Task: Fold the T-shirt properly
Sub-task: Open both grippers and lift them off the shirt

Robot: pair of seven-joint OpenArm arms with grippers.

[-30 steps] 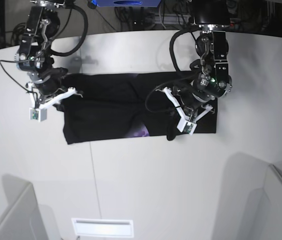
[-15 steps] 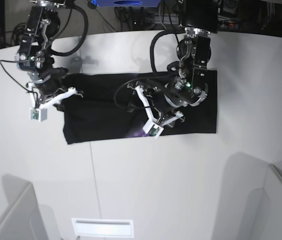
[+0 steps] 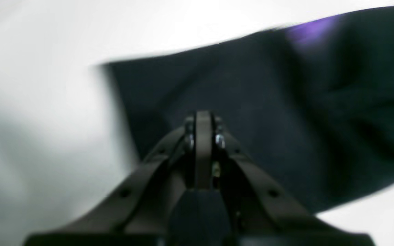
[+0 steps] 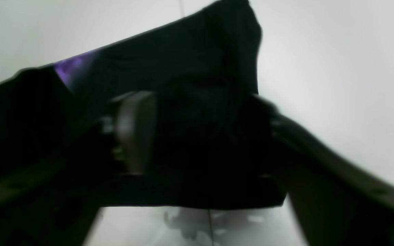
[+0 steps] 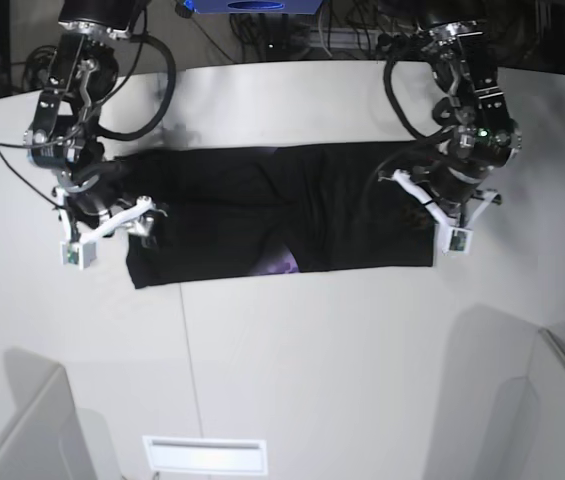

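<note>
Two arms stand over the white surface (image 5: 292, 370), one at each end of the T-shirt (image 5: 262, 215). The T-shirt lies flat as a long black band across the surface, with a patch of purple print (image 5: 284, 264) showing at its near edge. The left tool (image 3: 202, 128) has its jaws together; in its wrist view they hover over black cloth near a corner, with nothing seen between them. The right tool (image 4: 197, 136) has its jaws spread wide, black cloth lying between and beneath them; whether they touch it cannot be told, as that view is blurred. In the base view the right tool (image 5: 122, 215) sits at the T-shirt's end
</note>
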